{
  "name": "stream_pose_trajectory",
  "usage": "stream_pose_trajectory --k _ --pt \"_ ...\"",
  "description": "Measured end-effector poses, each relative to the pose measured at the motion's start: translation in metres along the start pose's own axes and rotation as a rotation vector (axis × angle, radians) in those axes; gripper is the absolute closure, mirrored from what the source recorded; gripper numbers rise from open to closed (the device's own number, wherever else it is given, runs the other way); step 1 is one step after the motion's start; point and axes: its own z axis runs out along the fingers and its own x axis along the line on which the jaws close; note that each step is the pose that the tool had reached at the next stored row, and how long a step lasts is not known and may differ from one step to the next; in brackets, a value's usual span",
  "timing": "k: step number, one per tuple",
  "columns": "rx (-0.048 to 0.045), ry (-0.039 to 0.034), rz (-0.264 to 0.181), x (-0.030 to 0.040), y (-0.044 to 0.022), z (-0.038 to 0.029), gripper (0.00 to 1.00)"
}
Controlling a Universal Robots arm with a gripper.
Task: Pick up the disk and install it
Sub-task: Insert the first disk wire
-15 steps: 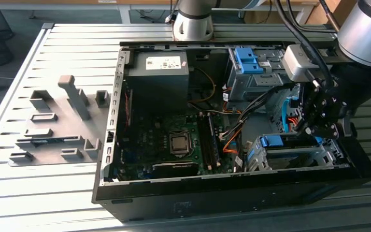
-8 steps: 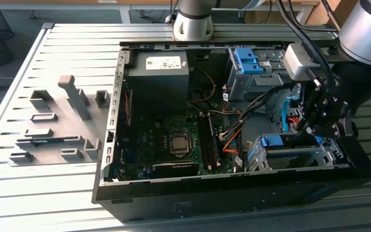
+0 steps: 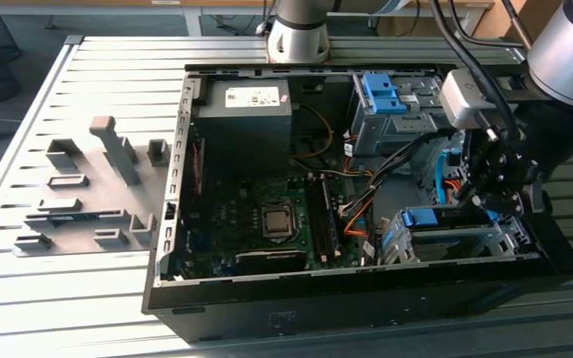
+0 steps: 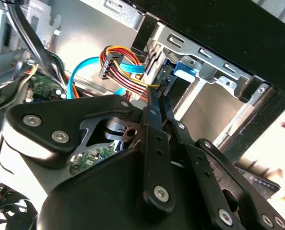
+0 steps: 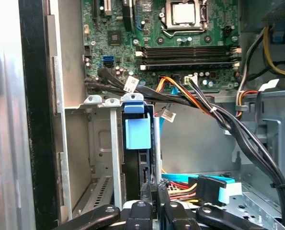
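"Where's the disk? I can't pick it out."

"Lower right of the exterior view. The flat silver-grey hard drive with blue plastic rails (image 3: 431, 218) stands on edge in the bare silver metal drive cage (image 3: 406, 242), in the corner of the open black computer case (image 3: 366, 306). In the first wrist view it's the dark edge with the blue tab above it (image 5: 136, 165), low and centre-left in the frame."

"And the black two-finger gripper (image 3: 486, 195)?"

"It hangs right over that cage. In the second wrist view its fingers (image 4: 154, 112) are drawn together with barely a slit between them, and the gripper (image 4: 157, 93) points at the blue rail. I can't tell whether the tips touch the drive or stop just short."

"So it's seating the drive?"

"That's my guess. The drive looks most of the way into the slot. To do it well, I'd say the push has to run straight along the cage walls, so that neither rail binds."

"Anything in the way?"

"The bundle of orange, red and yellow wires (image 4: 120, 60) and the pale blue flat cable (image 4: 80, 72) lie just beside the slot, upper left of centre in that frame. They look loose enough to get nipped between drive and cage."

"And the green motherboard (image 5: 180, 38)?"

"Well apart from the work, across the top of the first wrist view."
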Motion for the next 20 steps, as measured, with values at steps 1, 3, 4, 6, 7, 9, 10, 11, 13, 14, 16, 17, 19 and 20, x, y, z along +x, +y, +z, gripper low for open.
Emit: stream_pose_trajectory --k 1,3,4,6,7,9,10,11,13,14,16,17,19,20 --pt "-0.0007 -0.0117 0.001 0.0015 -0.0001 0.0001 0.84" --pt "-0.002 -0.0315 0.001 0.0049 -0.0003 0.0 0.84" --pt "-0.0023 -0.0361 0.002 0.0067 -0.0005 -0.0001 0.84" --pt "-0.0023 -0.0371 0.002 0.0092 -0.0007 -0.0001 0.84" --pt "-0.0024 -0.0371 0.002 0.0101 -0.0008 0.0 0.84" --pt "-0.0025 -0.0372 0.0 0.0114 -0.001 0.0001 0.84" --pt "-0.0026 -0.0373 -0.001 0.0116 -0.001 0.0001 0.84" --pt "-0.0026 -0.0372 -0.001 0.0117 -0.001 0.0001 0.84" --pt "-0.0029 -0.0376 -0.002 0.0119 -0.0011 0.0003 0.84" --pt "-0.0031 -0.0377 -0.003 0.0119 -0.0011 0.0005 0.84" --pt "-0.0035 -0.0377 -0.011 0.012 -0.0011 0.0007 0.84" --pt "-0.0037 -0.0379 -0.014 0.012 -0.0011 0.0008 0.84" --pt "-0.0039 -0.0393 -0.016 0.0119 -0.0013 0.001 0.84" --pt "-0.0039 -0.0396 -0.016 0.0119 -0.0015 0.001 0.84"
